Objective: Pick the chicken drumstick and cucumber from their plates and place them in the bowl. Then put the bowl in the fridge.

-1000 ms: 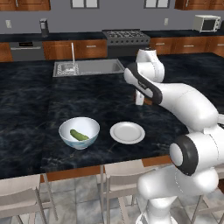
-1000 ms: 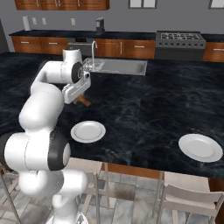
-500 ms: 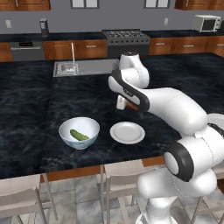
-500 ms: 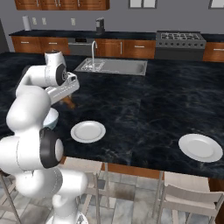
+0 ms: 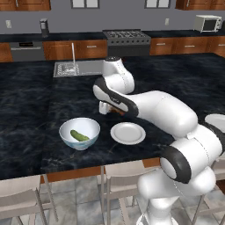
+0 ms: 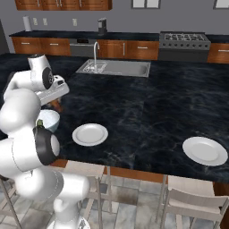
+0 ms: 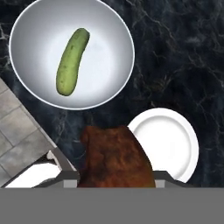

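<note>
Your gripper (image 5: 110, 109) is clamped around the chicken drumstick (image 7: 114, 159), which sits right between the jaws and fills the lower middle of the hand view. From the left base view you can just see a reddish-brown sliver of it under the wrist, held up off the dark marble surface (image 5: 39, 110), behind the gap between the bowl (image 5: 79, 133) and the nearer plate (image 5: 128, 133).

The hand view gives you what the base cameras don't: looking straight down, the bowl lies ahead and off to one side of the drumstick, with the cucumber (image 7: 72, 61) lying lengthwise inside on the white bottom, and the bare plate just beside the drumstick on the other side.

The right base view adds the second plate (image 6: 205, 150), well apart, near the surface's front edge; there the arm covers most of the bowl.
</note>
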Robot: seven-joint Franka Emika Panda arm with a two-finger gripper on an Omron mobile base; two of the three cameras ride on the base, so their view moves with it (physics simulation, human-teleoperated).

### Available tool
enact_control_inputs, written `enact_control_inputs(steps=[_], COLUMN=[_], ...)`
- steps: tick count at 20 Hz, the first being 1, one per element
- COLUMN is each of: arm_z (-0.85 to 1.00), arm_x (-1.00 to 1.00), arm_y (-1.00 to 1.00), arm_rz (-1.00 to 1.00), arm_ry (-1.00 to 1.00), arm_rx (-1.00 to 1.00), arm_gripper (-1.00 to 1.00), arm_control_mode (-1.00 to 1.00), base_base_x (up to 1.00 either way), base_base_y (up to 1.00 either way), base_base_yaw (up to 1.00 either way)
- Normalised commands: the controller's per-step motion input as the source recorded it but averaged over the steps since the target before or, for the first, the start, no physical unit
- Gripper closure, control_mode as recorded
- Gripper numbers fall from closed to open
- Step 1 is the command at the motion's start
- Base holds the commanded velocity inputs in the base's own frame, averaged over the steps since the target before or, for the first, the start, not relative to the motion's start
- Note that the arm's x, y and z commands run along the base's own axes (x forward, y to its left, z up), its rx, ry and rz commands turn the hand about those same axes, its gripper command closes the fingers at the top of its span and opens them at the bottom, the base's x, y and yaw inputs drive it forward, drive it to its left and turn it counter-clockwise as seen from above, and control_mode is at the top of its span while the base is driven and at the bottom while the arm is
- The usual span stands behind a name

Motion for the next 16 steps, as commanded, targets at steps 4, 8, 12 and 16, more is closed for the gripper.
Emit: enact_control_inputs(steps=[4,8,12,16], arm_z=[-0.08,-0.15,-0.21,-0.24], arm_x=[0.0,0.0,0.02,0.17], arm_y=[0.59,0.51,0.47,0.42], arm_rz=[-0.04,-0.03,-0.04,-0.03], arm_ry=[0.0,-0.02,-0.04,-0.03], arm_rx=[0.0,0.0,0.03,0.01], arm_gripper=[1.0,1.0,1.0,1.0], arm_control_mode=[-1.0,-1.0,-1.0,-1.0], base_base_x=[0.0,0.0,0.0,0.0], base_base_y=[0.0,0.0,0.0,0.0], base_base_yaw=[0.0,0.0,0.0,0.0])
